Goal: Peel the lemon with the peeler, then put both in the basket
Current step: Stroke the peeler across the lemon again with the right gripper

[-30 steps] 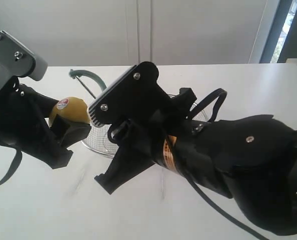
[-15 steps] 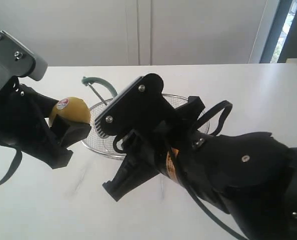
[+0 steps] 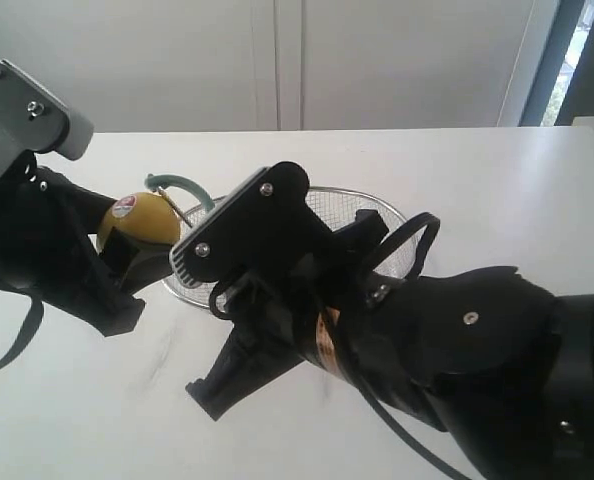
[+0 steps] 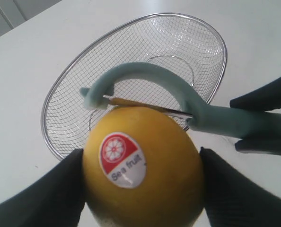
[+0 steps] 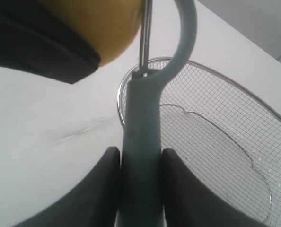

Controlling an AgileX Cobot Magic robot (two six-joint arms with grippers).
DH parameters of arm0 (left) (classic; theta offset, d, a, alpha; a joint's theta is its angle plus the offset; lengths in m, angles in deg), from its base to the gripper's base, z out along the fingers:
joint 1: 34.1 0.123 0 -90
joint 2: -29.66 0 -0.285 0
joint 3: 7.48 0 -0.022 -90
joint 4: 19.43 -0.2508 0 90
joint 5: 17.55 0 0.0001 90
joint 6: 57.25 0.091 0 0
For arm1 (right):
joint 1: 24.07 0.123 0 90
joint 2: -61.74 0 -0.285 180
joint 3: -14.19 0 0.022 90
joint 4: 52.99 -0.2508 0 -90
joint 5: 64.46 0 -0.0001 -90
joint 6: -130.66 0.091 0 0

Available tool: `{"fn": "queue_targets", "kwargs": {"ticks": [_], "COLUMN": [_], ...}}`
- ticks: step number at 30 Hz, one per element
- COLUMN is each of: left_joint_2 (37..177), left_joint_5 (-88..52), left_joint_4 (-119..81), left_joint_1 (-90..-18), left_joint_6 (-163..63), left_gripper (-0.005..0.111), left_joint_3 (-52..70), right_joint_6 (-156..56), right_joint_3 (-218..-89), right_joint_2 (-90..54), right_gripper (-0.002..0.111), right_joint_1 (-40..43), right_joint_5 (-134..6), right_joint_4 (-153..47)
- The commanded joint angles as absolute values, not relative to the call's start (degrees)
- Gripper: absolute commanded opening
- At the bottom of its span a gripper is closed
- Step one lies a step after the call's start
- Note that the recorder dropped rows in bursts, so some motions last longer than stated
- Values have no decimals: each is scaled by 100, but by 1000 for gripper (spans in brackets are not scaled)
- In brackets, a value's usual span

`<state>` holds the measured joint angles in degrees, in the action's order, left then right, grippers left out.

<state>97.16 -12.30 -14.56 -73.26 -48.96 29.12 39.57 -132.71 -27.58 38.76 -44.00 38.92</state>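
Tabletop (image 3: 497,180), white, carrying only the basket.

Basket (image 3: 372,197): oval, fine silver wire mesh with a thicker metal rim, standing upright on the tabletop. Nothing shows inside it. Part of it is hidden in the exterior view by the right arm.

Right gripper (image 5: 140,163): dark fingers closed narrowly on the peeler's handle, one on each side. It is raised over the basket's near edge and reaches out past the rim.

Left gripper (image 4: 143,182): fingers set fairly wide and clamped on the lemon from opposite sides. It is held off the tabletop, just outside the basket's rim, on the left in the exterior view.

Lemon (image 4: 140,161): round, yellow, skin whole where visible. It is lifted clear of the table beside the basket, not in it.

Peeler (image 4: 145,75): pale teal handle and arched head. Its thin metal blade lies against the side of the lemon that faces the basket.

Sticker (image 4: 122,158): red and white oval on the lemon, on the side turned away from the basket.
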Motion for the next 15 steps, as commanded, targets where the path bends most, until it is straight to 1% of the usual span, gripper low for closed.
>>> {"fn": "queue_targets", "kwargs": {"ticks": [1,10,15], "left_joint_2": [9675,9675,9675], "left_joint_5": [-1315,-1315,-1315], "left_joint_4": [-1395,-1395,-1395], "left_joint_1": [-7303,-7303,-7303], "left_joint_6": [-4955,-4955,-4955], "left_gripper": [0,0,0], "left_joint_3": [2846,2846,2846], "right_joint_6": [3984,3984,3984], "right_joint_3": [-13325,-13325,-13325], "right_joint_2": [-2750,-2504,-2437], "right_gripper": [0,0,0], "right_joint_1": [3887,3887,3887], "right_joint_5": [-4323,-4297,-4579], "right_joint_4": [4001,4010,4010]}}
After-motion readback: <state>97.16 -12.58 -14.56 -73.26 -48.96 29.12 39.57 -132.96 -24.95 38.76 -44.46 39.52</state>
